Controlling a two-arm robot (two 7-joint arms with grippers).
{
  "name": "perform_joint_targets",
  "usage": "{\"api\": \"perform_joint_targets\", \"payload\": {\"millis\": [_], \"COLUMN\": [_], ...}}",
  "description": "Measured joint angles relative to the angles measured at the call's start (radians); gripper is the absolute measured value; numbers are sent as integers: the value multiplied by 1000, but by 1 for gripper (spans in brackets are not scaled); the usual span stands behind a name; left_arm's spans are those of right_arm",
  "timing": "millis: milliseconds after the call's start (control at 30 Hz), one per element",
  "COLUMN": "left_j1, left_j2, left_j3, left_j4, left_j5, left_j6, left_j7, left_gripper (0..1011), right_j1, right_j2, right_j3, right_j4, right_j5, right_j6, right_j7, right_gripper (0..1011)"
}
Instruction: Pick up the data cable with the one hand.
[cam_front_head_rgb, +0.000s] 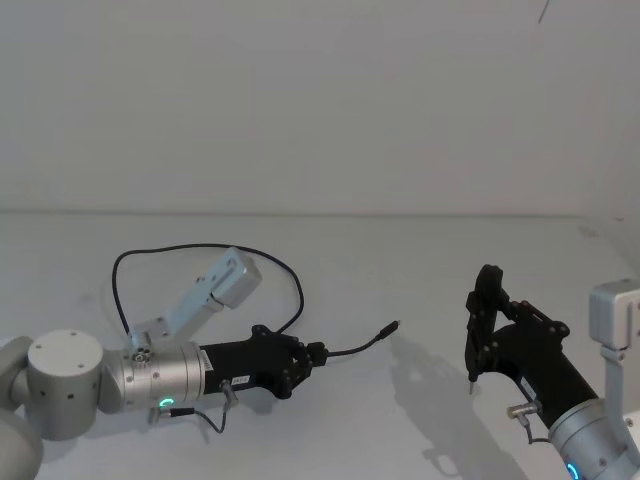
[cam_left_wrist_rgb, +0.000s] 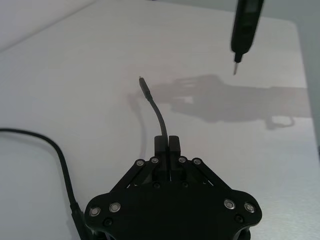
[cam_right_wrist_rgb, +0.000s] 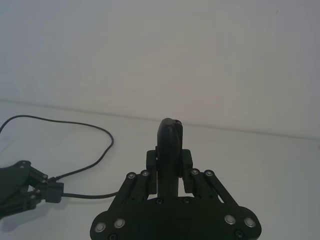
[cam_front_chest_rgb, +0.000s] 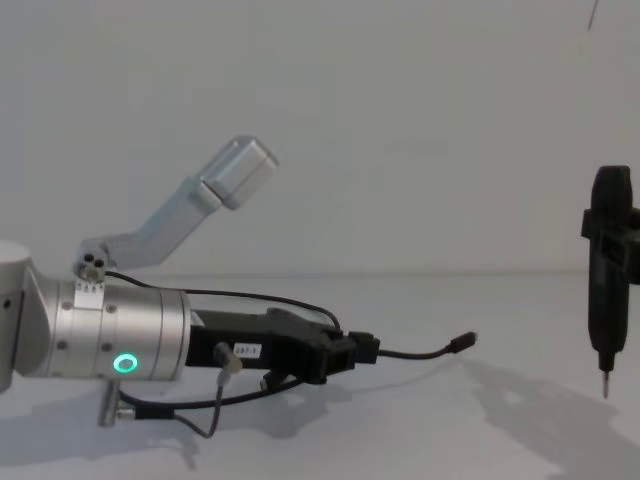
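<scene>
Left claw (cam_front_chest_rgb: 365, 351) clamps the data cable (cam_front_chest_rgb: 420, 352) (thin hold, plug just ahead); jerky lifting could slip it; right claw (cam_front_head_rgb: 487, 335) hovers aside.

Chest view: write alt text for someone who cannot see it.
The black angular left gripper, on a silver cylinder with a green ring light, is shut on the thin black data cable, whose plug end juts rightward above the white table. At the right edge, the right gripper holds a slim black pointed stick, tip down.
</scene>
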Motion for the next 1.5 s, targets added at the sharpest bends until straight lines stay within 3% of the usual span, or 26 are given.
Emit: {"api": "perform_joint_targets", "payload": {"millis": [433,533,967,1200,1500], "left_j1": [-3,12,38,44,49], "left_j2": [65,105,172,189,202], "left_j3": [10,10,6,5,4], "left_j4": [-109,-179,-292,-320,-340], "left_j5": [-28,-48,-79,-87,-93], "left_j6": [8,34,79,89,97], "left_j7": [-95,-122,-156,-165,-172], "left_gripper": [40,40,40,40,40], "right_j1": [0,0,-3,-3,-3], "right_j2": [0,0,-11,-24,-35], "right_j3": [0,0,14,29,46], "right_j4": [0,0,-28,-64,-106], "right_j5": [0,0,33,73,133], "right_j6": [0,0,9,51,158], "right_j7": [0,0,19,28,31], "right_gripper": [279,279,279,279,279]}}
